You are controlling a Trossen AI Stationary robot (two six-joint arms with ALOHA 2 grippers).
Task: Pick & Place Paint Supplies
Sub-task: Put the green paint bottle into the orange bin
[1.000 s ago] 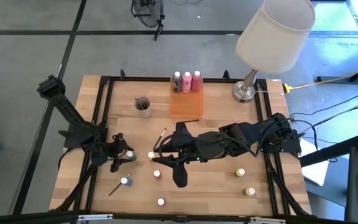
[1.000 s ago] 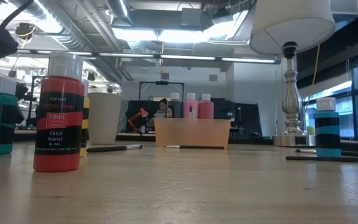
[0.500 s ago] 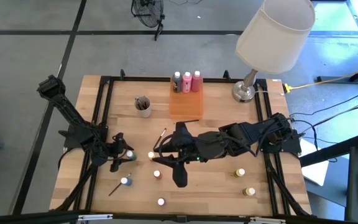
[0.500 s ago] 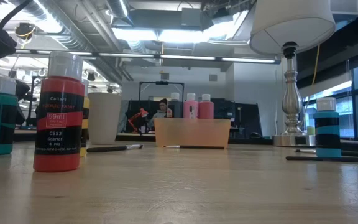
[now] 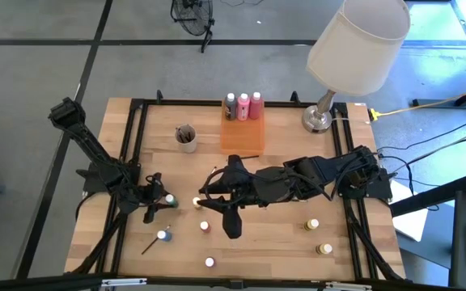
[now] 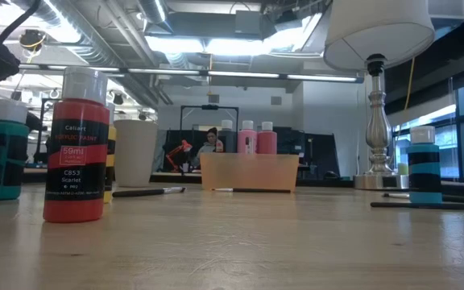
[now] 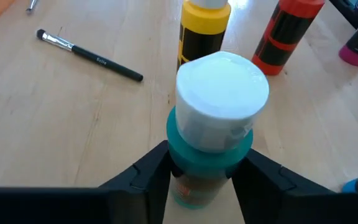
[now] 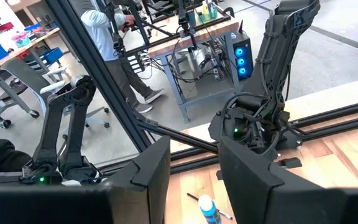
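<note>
Grasping step in hand: left gripper has its jaws pressed on the sides of a teal paint bottle with a white cap, standing upright on the surface at its left side, just beside the yellow bottle. Bottle not yet lifted, by my reading. Next move calls for a straight lift, then carry to the orange tray, where three bottles already stand. Right gripper hovers mid-surface, jaws parted, holding nothing.
</note>
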